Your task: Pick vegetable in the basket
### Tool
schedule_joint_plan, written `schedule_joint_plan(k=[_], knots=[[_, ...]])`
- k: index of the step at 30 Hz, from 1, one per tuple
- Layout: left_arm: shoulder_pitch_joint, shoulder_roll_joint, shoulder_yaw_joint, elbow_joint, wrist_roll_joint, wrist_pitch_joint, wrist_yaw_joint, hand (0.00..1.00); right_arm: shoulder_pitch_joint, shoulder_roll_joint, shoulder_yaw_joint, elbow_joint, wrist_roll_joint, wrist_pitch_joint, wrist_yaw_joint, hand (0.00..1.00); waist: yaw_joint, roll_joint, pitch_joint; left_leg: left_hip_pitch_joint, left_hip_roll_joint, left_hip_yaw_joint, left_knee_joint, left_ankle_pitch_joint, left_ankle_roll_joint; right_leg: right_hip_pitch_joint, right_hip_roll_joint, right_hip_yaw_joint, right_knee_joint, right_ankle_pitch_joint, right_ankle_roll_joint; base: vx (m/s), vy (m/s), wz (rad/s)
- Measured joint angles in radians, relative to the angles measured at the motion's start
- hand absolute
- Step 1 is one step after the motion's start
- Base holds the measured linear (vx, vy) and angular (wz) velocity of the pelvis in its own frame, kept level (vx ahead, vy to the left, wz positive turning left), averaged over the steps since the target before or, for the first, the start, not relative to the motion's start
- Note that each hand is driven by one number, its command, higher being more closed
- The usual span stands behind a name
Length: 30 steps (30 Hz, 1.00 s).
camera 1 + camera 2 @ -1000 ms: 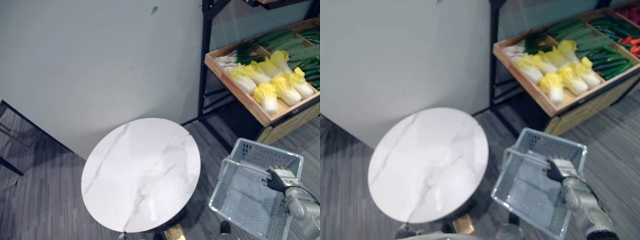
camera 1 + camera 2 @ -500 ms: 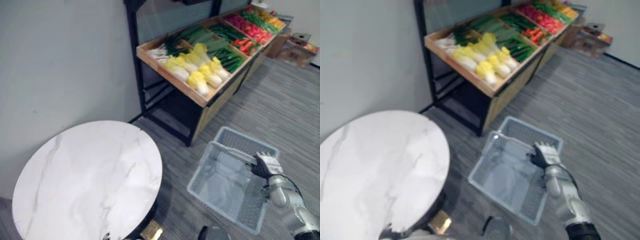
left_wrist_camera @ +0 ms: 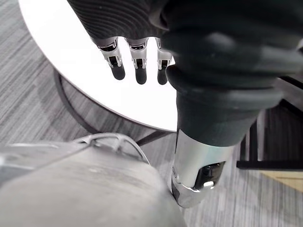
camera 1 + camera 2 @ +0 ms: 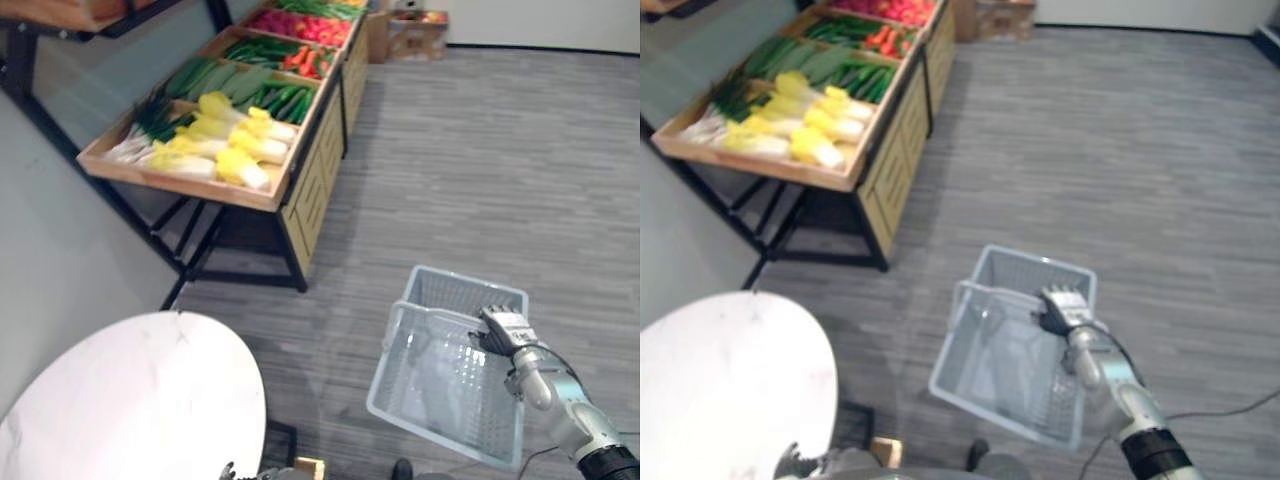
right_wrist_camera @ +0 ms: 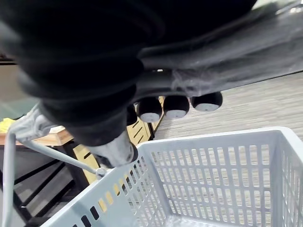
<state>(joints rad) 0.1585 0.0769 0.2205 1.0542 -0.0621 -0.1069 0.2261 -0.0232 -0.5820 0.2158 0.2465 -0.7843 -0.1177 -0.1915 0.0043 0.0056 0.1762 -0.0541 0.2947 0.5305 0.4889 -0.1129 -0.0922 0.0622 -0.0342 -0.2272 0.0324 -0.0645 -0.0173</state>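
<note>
The vegetables (image 4: 232, 148) lie in the wooden stand (image 4: 300, 190), well apart from the empty basket (image 4: 462, 285). My right hand (image 4: 503, 328) has its fingers curled round the basket's handle (image 5: 66, 158). My left hand (image 3: 137, 56) hangs with loose, straight fingers above the round table (image 3: 71, 42). I think the hanging basket could swing, knock the stand's corner, or slide out of my grip.

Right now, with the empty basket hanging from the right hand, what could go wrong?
1. The right hand grips only the thin handle, so the tilted grey basket may swing or slip.
2. The marble table stands on the basket's left, toward the napa cabbages; turning there could bump it.
</note>
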Motion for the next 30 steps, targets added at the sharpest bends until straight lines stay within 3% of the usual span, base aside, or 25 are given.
schedule_joint_plan(k=[3, 6, 12, 14, 16, 18, 19, 21, 23, 25, 28, 30], knots=[[0.001, 0.005, -0.022, -0.002, -0.003, 0.001, -0.002, 0.00, 0.014, 0.003, -0.004, 0.000, 0.000, 0.000, 0.000, 1.00, 0.000, 0.002, -0.001, 0.011, -0.060, -0.103, -0.098, -0.033, -0.008, -0.012, -0.007, 0.014, -0.008, 0.016, 0.019, 0.08, 0.083, -0.12], [-0.001, -0.004, -0.038, -0.004, -0.003, 0.001, -0.009, 0.00, 0.016, 0.008, -0.011, 0.002, 0.000, -0.006, -0.001, 1.00, 0.004, 0.028, -0.016, 0.067, -0.126, -0.130, -0.367, -0.033, -0.005, -0.082, -0.011, 0.011, -0.040, 0.057, 0.054, 0.04, 0.181, 0.04], [-0.004, 0.005, -0.061, -0.008, -0.002, 0.002, -0.009, 0.00, 0.048, 0.033, -0.011, 0.013, 0.000, -0.025, -0.001, 1.00, 0.020, 0.015, -0.013, 0.075, -0.211, -0.134, -0.385, -0.021, 0.015, -0.059, -0.081, 0.011, -0.095, 0.109, 0.110, 0.02, 0.165, 0.01], [-0.004, 0.006, -0.062, -0.009, -0.001, 0.002, -0.009, 0.00, 0.059, 0.042, -0.011, 0.015, 0.000, -0.025, -0.001, 1.00, 0.020, 0.011, -0.012, 0.075, -0.221, -0.134, -0.385, -0.022, 0.023, -0.065, -0.092, 0.012, -0.085, 0.110, 0.110, -0.01, 0.081, -0.07], [-0.005, 0.006, -0.064, -0.009, -0.001, 0.002, -0.008, 0.00, 0.054, 0.061, -0.010, 0.019, -0.001, -0.024, 0.000, 1.00, 0.028, 0.006, -0.009, 0.070, -0.214, -0.132, -0.386, -0.026, 0.030, -0.123, -0.091, 0.013, -0.007, 0.110, 0.110, -0.05, 0.044, -0.36], [-0.005, 0.010, -0.067, -0.009, -0.001, 0.004, -0.005, 0.00, 0.028, 0.074, -0.010, 0.035, -0.001, -0.022, 0.000, 1.00, 0.027, 0.007, -0.009, 0.079, -0.190, -0.126, -0.409, -0.055, 0.072, -0.249, -0.083, 0.001, 0.184, 0.107, 0.107, -0.09, 0.045, -0.66], [-0.007, 0.016, -0.069, -0.009, 0.000, 0.006, -0.005, 0.00, 0.023, 0.078, -0.010, 0.036, -0.001, -0.020, 0.000, 1.00, 0.027, 0.002, -0.007, 0.088, -0.189, -0.123, -0.420, -0.064, 0.072, -0.272, -0.085, -0.004, 0.226, 0.106, 0.106, -0.09, 0.060, -0.56], [-0.009, 0.048, -0.077, -0.012, 0.005, 0.009, -0.005, 0.00, 0.030, 0.091, -0.011, 0.036, -0.001, -0.016, 0.000, 1.00, 0.014, -0.041, 0.002, 0.108, -0.201, -0.103, -0.419, -0.061, 0.075, -0.295, -0.132, -0.050, 0.304, 0.090, 0.084, -0.10, 0.069, -0.17], [-0.009, 0.050, -0.077, -0.015, 0.004, 0.011, -0.004, 0.00, 0.037, 0.090, -0.013, 0.036, -0.002, -0.012, 0.001, 1.00, 0.000, -0.048, 0.000, 0.110, -0.207, -0.105, -0.417, -0.062, 0.079, -0.293, -0.174, -0.102, 0.315, 0.054, 0.039, -0.07, 0.064, 0.04], [-0.011, 0.057, -0.076, -0.031, 0.005, 0.011, -0.003, 0.00, 0.039, 0.091, -0.029, 0.036, -0.002, -0.011, 0.001, 1.00, 0.004, -0.046, 0.000, 0.110, -0.189, -0.107, -0.416, -0.062, 0.076, -0.300, -0.221, -0.120, 0.309, 0.054, 0.039, -0.02, 0.001, -0.09], [-0.018, 0.059, -0.077, -0.030, 0.005, 0.012, -0.002, 0.00, 0.040, 0.095, -0.071, 0.036, -0.002, -0.012, -0.001, 1.00, 0.012, -0.034, 0.005, 0.111, -0.142, -0.109, -0.416, -0.065, 0.045, -0.328, -0.281, -0.095, 0.262, 0.072, 0.067, 0.04, -0.166, -0.14], [-0.028, 0.065, -0.076, -0.030, 0.005, 0.014, -0.001, 0.00, 0.046, 0.099, -0.092, 0.036, -0.005, 0.001, -0.002, 1.00, 0.021, -0.036, 0.003, 0.116, -0.117, -0.116, -0.416, -0.067, 0.001, -0.349, -0.316, -0.086, 0.206, 0.091, 0.093, 0.13, -0.305, 0.03]])
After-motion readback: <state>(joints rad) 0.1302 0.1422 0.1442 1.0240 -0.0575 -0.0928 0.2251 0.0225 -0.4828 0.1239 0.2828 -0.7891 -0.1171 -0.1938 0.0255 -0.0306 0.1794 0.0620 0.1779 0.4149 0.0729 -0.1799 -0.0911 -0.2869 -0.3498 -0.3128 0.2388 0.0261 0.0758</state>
